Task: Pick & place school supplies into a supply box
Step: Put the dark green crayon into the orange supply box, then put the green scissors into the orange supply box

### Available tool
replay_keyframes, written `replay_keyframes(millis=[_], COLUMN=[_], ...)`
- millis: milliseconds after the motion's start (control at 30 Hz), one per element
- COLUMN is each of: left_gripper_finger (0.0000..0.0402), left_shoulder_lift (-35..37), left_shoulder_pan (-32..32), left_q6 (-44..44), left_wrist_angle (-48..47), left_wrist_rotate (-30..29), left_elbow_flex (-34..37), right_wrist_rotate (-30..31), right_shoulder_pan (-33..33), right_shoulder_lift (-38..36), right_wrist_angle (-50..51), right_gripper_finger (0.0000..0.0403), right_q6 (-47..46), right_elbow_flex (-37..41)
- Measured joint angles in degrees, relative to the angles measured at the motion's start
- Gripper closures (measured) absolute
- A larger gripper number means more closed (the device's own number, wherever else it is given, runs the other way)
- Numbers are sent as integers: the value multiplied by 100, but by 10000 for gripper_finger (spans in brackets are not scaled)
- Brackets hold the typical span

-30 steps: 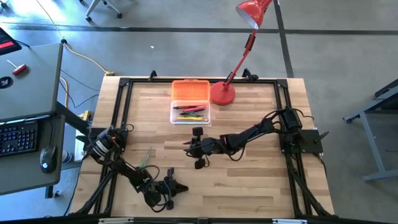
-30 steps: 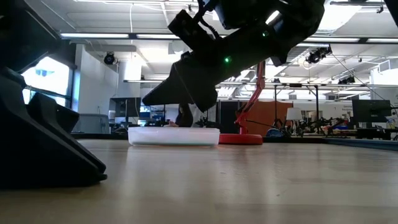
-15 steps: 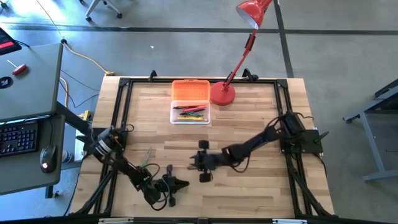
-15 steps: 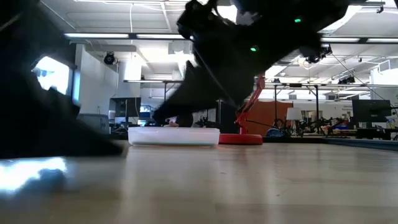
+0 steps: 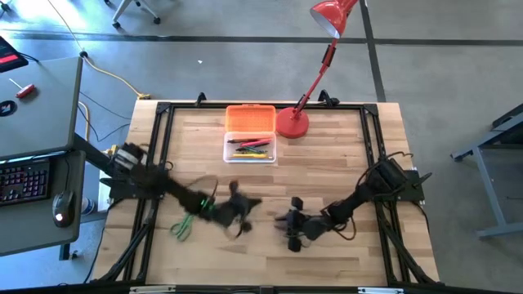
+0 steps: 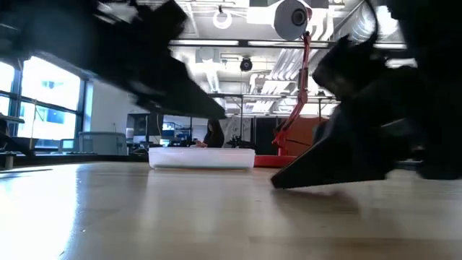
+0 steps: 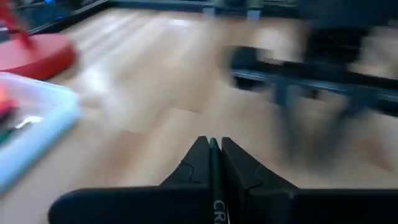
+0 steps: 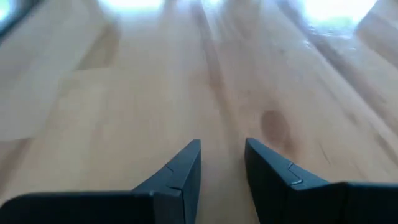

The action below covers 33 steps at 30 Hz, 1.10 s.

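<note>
The supply box (image 5: 251, 149) stands open near the table's far edge, its orange lid (image 5: 250, 118) laid back, with several pens in its clear base; it also shows in the low view (image 6: 201, 157). Green-handled scissors (image 5: 181, 228) lie flat on the near-left part of the table. My left gripper (image 5: 248, 203) hangs over the table's middle, shut on a thin dark green pen (image 7: 214, 168). My right gripper (image 5: 291, 223) is low over the near-right part of the table, open and holding nothing (image 8: 222, 152). My left gripper (image 7: 213, 144) pinches the dark green pen (image 7: 215, 177) between its two fingers (image 7: 196, 165). The pen lies along the fingers and its tip shows at their free ends. It is lifted clear of the table. How far back it reaches cannot be told.
The red desk lamp's round base (image 5: 292, 122) stands right beside the box on its right, and its arm leans out past the far edge. A black frame runs along the table's edges (image 5: 163, 131). Bare wood lies between the grippers and the box.
My left gripper has risen from the near-left edge and swung fast toward the table's middle and the box, uncovering the scissors. My right gripper has drawn back from the middle toward the near-right and come down low over the table.
</note>
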<state>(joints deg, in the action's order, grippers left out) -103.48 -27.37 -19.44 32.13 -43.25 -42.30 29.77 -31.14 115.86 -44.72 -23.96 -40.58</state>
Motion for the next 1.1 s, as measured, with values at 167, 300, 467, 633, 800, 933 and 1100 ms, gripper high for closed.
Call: replay_keyframes(millis=[167, 300, 467, 633, 800, 933, 1100], left_gripper_finger=[361, 354, 356, 342, 311, 294, 280], left_shoulder_lift=[135, 174, 126, 126, 126, 126, 198], left_shoulder_pan=[1447, 2535, 3644, 4343, 4625, 4704, 4730], left_q6=[615, 1020, 1167, 1149, 1150, 1150, 1016], left_wrist_angle=[-23, -51, -453, -829, -1165, -1308, -1378], left_wrist_rotate=[759, 1731, 2885, 3598, 3677, 3645, 3900], left_elbow_flex=[-16, -159, -340, -395, -391, -391, -391], right_wrist_rotate=[156, 352, 676, 801, 877, 885, 880], right_shoulder_pan=[-148, -272, -461, -608, -651, -632, -513], right_shoulder_lift=[4, 0, -3, -2, 0, 4, 4], right_wrist_angle=[-508, -507, -459, -423, -421, -423, -432], right_gripper_finger=[299, 299, 300, 300, 300, 300, 300], right_q6=[-70, -491, -656, -716, -685, -499, -273], right_elbow_flex=[374, 483, 509, 514, 514, 514, 514])
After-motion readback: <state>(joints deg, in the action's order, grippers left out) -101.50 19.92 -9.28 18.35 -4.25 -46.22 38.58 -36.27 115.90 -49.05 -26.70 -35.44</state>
